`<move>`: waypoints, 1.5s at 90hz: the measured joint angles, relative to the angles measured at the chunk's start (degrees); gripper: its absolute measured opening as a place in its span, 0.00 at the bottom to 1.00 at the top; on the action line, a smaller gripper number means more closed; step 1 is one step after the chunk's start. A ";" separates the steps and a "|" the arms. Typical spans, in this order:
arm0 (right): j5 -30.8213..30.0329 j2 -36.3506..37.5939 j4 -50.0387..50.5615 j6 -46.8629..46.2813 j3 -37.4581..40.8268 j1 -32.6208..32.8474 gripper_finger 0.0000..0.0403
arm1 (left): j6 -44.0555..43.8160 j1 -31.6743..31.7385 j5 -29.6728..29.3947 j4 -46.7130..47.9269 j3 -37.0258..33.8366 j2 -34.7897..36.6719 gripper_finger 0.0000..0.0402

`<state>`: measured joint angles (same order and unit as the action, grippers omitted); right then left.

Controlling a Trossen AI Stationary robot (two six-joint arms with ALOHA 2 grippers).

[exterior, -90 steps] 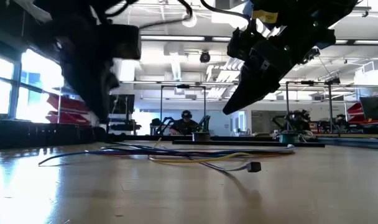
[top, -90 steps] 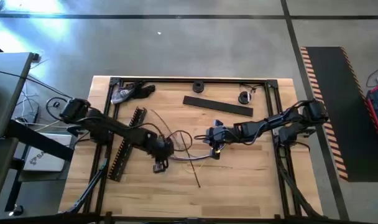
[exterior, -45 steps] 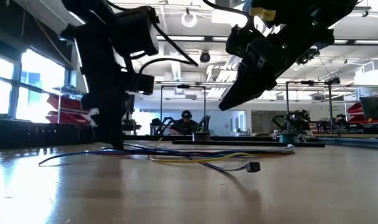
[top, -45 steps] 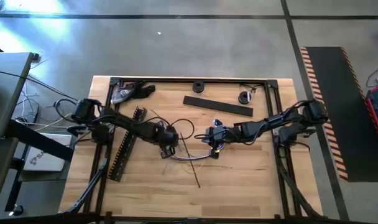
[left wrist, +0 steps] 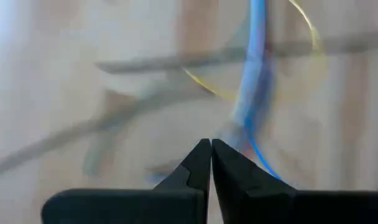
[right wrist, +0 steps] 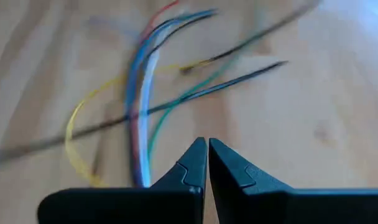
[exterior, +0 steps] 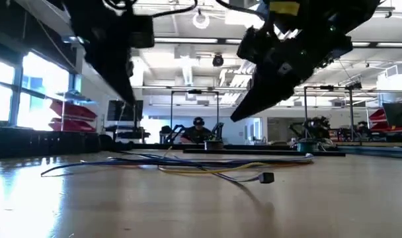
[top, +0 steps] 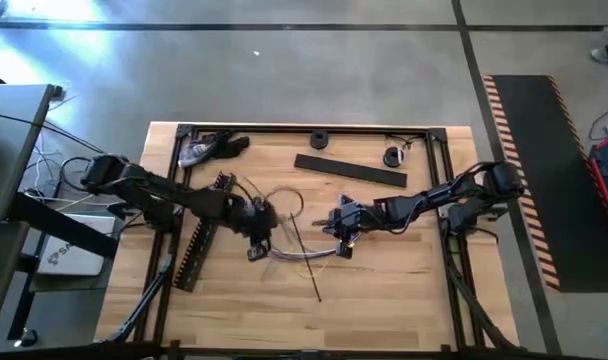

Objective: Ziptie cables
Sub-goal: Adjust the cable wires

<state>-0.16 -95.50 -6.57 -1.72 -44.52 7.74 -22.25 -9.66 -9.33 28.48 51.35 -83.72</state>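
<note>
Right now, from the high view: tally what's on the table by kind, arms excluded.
Black strips: 2
Small round black parts: 2
Loose cable bundle: 1
Thin dark ties: 2
Grey-black object: 1
Total: 8

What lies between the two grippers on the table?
In the high view, the cables and a thin dark strip lie between the left gripper and right gripper.

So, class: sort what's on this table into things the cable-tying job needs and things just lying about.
Job:
- cables
- left pincer, shut
- right pincer, shut

Lying about:
- slotted black strip
- flat black bar
- two round black parts by the far edge
</note>
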 joint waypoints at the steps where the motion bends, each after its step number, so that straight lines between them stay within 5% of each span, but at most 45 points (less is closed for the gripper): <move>1: 0.48 -0.19 0.11 0.65 0.02 0.10 0.02 | -0.20 -0.02 -0.27 -0.17 -0.13 -0.08 0.00; 25: 6.86 -0.70 3.96 14.31 0.03 4.03 0.32 | -4.94 -3.84 -1.17 -3.17 -2.93 -0.88 0.00; 38: 1.58 -1.64 3.57 20.77 0.01 7.60 0.49 | -8.24 -6.34 -2.65 -3.42 -4.31 -0.85 0.00; 53: -2.82 -5.45 -0.41 19.89 0.03 7.26 0.58 | -11.11 -8.16 -4.42 -8.74 -6.69 -0.91 0.00; 84: -1.27 -9.41 -5.65 8.36 -0.03 0.37 0.56 | -12.05 -8.70 -5.54 -11.70 -7.58 -0.92 0.00; 117: -2.14 -8.70 -5.31 1.94 -0.03 -0.84 0.12 | -11.66 -8.99 -6.55 -10.14 -6.73 -0.75 0.00; 135: -2.37 -4.18 -4.31 1.66 -0.03 -0.74 0.15 | -13.89 -10.29 -15.01 -1.61 -3.91 1.81 0.00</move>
<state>-2.53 -99.68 -10.89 -0.05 -44.56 7.00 -36.14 -19.94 -24.34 26.88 47.44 -81.91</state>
